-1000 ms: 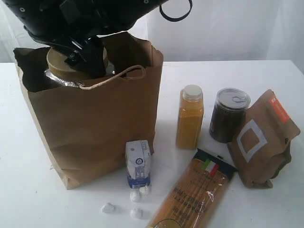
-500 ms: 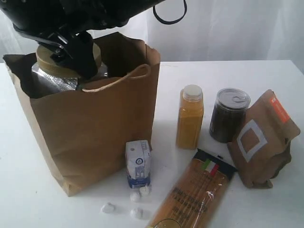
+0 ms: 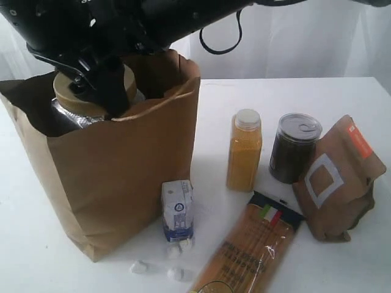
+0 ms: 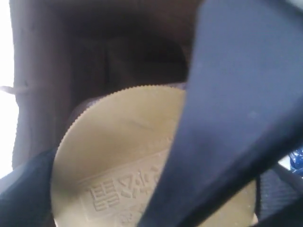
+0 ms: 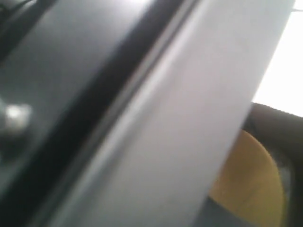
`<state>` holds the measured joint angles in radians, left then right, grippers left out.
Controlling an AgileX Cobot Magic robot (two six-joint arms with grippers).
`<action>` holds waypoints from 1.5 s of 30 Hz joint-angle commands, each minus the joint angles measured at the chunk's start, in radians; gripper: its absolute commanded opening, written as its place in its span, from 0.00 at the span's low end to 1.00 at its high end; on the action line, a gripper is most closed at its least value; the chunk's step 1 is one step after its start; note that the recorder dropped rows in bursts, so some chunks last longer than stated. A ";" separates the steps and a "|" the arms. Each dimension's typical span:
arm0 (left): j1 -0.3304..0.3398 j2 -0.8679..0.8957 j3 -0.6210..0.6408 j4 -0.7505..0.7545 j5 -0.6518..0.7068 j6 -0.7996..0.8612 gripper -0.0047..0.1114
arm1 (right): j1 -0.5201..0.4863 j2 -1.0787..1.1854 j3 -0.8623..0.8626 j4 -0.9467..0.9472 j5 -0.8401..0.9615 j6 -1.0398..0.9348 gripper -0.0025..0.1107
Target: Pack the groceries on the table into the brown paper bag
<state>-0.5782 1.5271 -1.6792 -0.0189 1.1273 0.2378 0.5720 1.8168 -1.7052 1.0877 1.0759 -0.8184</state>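
The brown paper bag (image 3: 122, 165) stands open at the left of the table (image 3: 293, 91). The clear tan-lidded jar (image 3: 72, 97) sits high in its mouth, and my left gripper (image 3: 101, 82) is open around it. In the left wrist view dark fingers (image 4: 227, 118) flank the lid (image 4: 118, 142). A blurred grey surface (image 5: 165, 118) fills the right wrist view, with a sliver of the lid (image 5: 251, 179) beside it, so the right jaws are hidden. Outside the bag are the carton (image 3: 178, 209), bottle (image 3: 244, 152), can (image 3: 294, 146), pouch (image 3: 336, 177), spaghetti packet (image 3: 250, 250) and white lumps (image 3: 177, 250).
Both black arms (image 3: 140, 18) hang over the bag's mouth, with a cable loop (image 3: 220, 36) behind. The carton stands close against the bag's front right corner. A white curtain (image 3: 305, 36) backs the table.
The bag has slid and leaned toward the left and front. The jar has sunk a little in its mouth with the gripper. The bag's near loop handle no longer shows.
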 commanded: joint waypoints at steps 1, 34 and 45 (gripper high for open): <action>-0.003 -0.015 -0.028 -0.085 -0.166 -0.048 0.90 | 0.032 0.024 0.032 -0.031 0.119 -0.023 0.12; -0.003 -0.015 -0.028 -0.085 -0.184 -0.016 0.90 | 0.034 0.002 0.107 -0.209 0.076 0.036 0.12; -0.003 -0.037 -0.028 -0.085 -0.191 -0.009 0.90 | 0.034 -0.093 0.049 -0.200 0.062 0.036 0.27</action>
<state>-0.5832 1.5232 -1.6754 -0.0524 1.0853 0.2852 0.5765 1.7485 -1.6593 0.9057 1.0165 -0.7660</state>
